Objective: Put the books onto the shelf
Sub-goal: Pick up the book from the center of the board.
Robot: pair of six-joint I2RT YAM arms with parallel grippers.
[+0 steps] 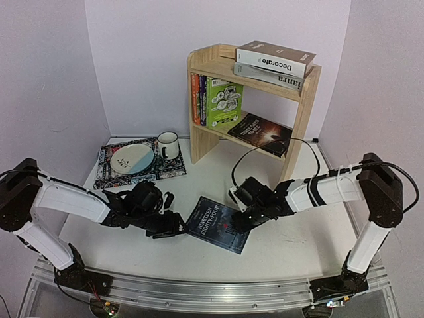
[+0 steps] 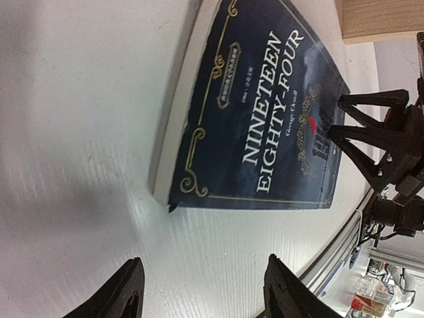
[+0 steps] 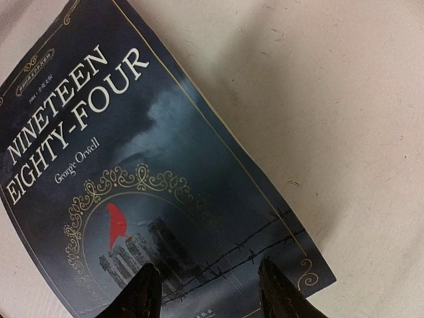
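1. Nearest the viewer, a metal rail point(image 1: 199, 291) runs along the front edge of the table point(image 1: 285, 245); both arm bases are bolted to it.
2. Left arm point(image 1: 66, 199): it rises from its base to an elbow at the far left; the white forearm then slopes down toward the middle, low over the table; the left gripper point(image 1: 173, 225) points at the blue book point(image 1: 217, 225); its jaws stand apart with nothing between them; its fingers point(image 2: 126, 295) frame bare table, just short of the book's near corner and not touching it.
3. Right arm point(image 1: 331, 189): it climbs to a high elbow at the far right; the forearm slopes down toward the middle; the right gripper point(image 1: 242, 222) tips down over the book's other end; its jaws are parted and hold nothing; its fingers point(image 3: 142, 291) hang over the cover below a printed red bird; whether they touch the cover cannot be told.
4. Blue book: titled Nineteen Eighty-Four; it lies flat, cover up and askew, on the table in front of the shelf point(image 1: 299, 112), between the two grippers.
5. Shelf: at the back; Decorate point(image 1: 275, 58) lies flat on ianra point(image 1: 281, 78) on the top tier; paperbacks point(image 1: 222, 103) stand upright at one end of the lower tier; a dark book point(image 1: 260, 132) lies flat beside them.
6. Placemat point(image 1: 109, 173): beside the shelf; a plate point(image 1: 132, 159) and a mug point(image 1: 167, 144) sit on it.
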